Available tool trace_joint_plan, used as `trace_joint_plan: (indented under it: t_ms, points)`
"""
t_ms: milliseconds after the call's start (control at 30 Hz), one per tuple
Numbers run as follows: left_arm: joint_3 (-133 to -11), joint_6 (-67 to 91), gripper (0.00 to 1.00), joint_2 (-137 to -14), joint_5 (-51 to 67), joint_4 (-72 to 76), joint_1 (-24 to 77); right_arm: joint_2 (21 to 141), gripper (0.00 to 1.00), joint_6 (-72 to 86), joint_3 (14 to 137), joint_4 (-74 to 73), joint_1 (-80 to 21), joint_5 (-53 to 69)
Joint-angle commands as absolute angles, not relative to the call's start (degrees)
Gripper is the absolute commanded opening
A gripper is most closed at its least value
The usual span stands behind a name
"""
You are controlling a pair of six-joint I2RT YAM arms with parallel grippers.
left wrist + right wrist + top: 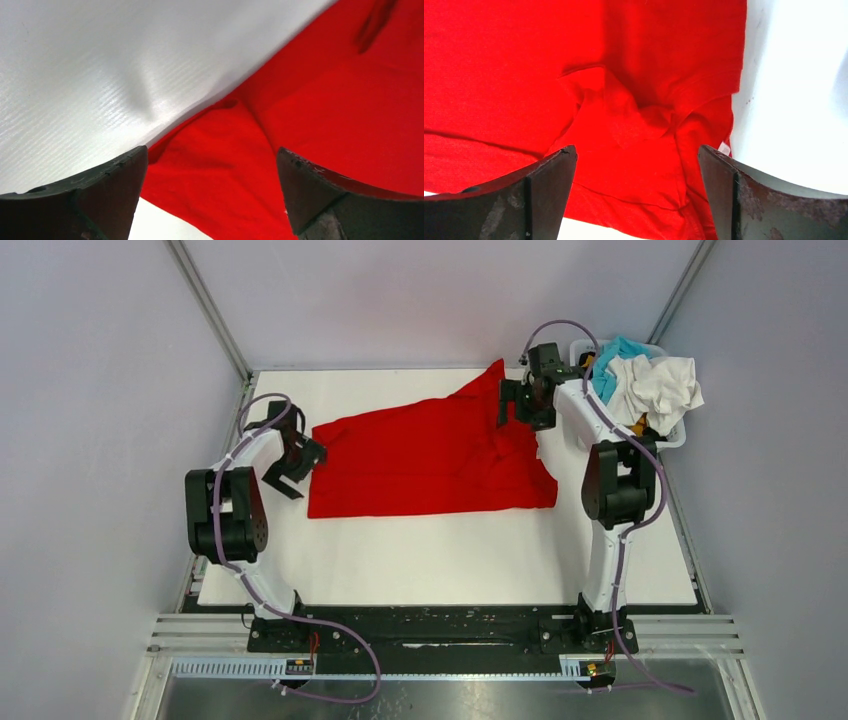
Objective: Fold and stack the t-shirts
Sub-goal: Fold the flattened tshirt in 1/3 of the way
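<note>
Red t-shirt (430, 455) lies flat mid table (450, 560), bunched at its right end. Left pincer (212, 165) is spread over the shirt's left edge and right pincer (636, 160) is spread over the bunched fabric; neither is gripping. Best approach: pinch matching corners low, lift together, keep cloth taut. Spare shirts (655, 385) are piled far right.

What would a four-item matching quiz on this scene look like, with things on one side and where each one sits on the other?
Things:
1. red t-shirt
2. left hand
3. right hand
4. basket of clothes

Places:
a. far right corner
b. open, at the shirt's left edge
c. spread across the table
d. open, over the shirt's right side

Pairs: 1-c, 2-b, 3-d, 4-a
</note>
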State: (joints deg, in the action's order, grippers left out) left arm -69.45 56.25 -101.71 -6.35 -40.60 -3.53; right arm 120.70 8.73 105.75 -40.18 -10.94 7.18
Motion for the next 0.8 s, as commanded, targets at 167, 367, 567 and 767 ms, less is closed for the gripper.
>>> trace_joint_plan:
  t_ms: [167, 367, 567, 767]
  points:
    - [-70.5, 49.5, 0.99, -95.6, 1.9, -36.6, 0.8, 106.2, 0.99, 15.5, 87.1, -33.7, -14.3, 12.9]
    - [-68.7, 49.5, 0.99, -99.1, 6.3, -33.4, 4.4, 107.3, 0.99, 16.4, 82.7, -32.2, -19.5, 14.0]
    - [-64.1, 49.6, 0.99, -101.9, 7.7, -30.1, 5.0, 108.9, 0.99, 20.2, 76.0, -27.7, -20.0, 13.6]
    - [-60.2, 49.0, 0.99, -102.2, 10.3, -26.5, 5.4, 107.2, 0.99, 22.3, 67.4, -23.8, -20.0, 16.0]
